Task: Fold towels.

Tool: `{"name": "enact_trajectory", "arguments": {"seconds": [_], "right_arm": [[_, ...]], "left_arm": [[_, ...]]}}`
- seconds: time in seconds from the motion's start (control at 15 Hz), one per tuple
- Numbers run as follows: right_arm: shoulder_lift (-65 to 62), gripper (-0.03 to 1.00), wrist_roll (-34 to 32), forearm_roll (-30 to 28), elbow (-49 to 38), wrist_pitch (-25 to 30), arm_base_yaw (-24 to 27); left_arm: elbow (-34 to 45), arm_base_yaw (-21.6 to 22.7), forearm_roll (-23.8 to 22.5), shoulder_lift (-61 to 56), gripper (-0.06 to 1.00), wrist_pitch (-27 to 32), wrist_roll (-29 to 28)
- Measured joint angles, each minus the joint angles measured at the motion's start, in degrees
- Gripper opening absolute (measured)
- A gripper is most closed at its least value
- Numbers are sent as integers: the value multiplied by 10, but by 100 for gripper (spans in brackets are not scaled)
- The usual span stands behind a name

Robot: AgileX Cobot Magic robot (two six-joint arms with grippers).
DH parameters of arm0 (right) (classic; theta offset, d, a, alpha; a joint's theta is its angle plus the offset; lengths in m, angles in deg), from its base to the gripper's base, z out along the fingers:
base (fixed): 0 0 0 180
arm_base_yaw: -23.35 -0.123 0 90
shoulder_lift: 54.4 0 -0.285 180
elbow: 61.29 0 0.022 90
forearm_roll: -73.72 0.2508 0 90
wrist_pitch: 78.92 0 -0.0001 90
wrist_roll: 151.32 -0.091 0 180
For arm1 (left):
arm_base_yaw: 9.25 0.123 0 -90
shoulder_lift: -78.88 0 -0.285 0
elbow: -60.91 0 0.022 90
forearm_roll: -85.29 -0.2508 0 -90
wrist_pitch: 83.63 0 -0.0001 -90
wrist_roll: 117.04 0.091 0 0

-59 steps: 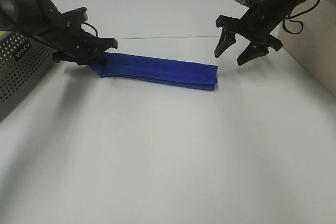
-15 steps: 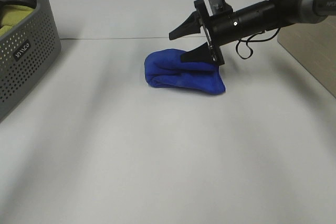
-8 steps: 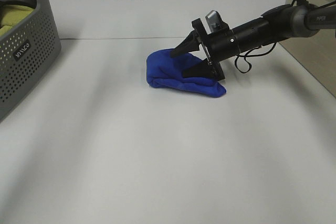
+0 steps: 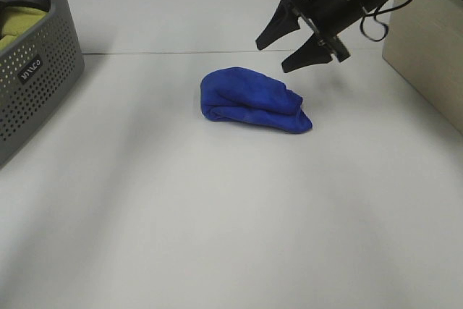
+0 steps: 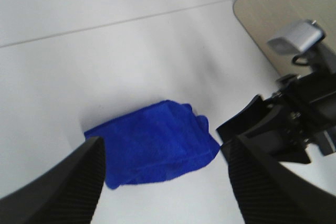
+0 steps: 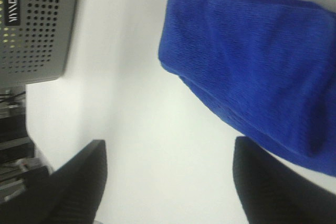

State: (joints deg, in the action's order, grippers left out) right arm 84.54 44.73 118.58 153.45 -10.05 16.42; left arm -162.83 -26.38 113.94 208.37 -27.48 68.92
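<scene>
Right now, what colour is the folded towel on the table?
Royal blue, plain, no pattern; the towel shows best in the exterior high view.

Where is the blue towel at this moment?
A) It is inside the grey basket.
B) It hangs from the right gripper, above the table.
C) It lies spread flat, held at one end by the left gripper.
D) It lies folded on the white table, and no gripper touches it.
D: the blue towel lies bunched and folded on the table, while the right gripper hangs open above it, apart from it.
</scene>
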Motion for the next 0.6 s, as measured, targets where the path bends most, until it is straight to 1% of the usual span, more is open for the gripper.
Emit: {"name": "enact_trajectory", "arguments": {"seconds": [0.13,0.27,0.4,0.47,0.6], "right_arm": [[-60,65,-54,-95,0,1,0],[-124,65,-88,-165,0,2,0],[-193,65,-108,-225,0,2,0],[-210,65,-110,-235,0,3,0],[-279,65,-116,-252,-3,3,0]], "left_arm": [[0,0,-39,-23,64,57,-15],[11,0,-77,-58,64,102,-19],[44,0,-107,-115,64,128,-24],[54,0,-113,-133,64,130,-28],[125,0,-142,-207,64,130,-39]]}}
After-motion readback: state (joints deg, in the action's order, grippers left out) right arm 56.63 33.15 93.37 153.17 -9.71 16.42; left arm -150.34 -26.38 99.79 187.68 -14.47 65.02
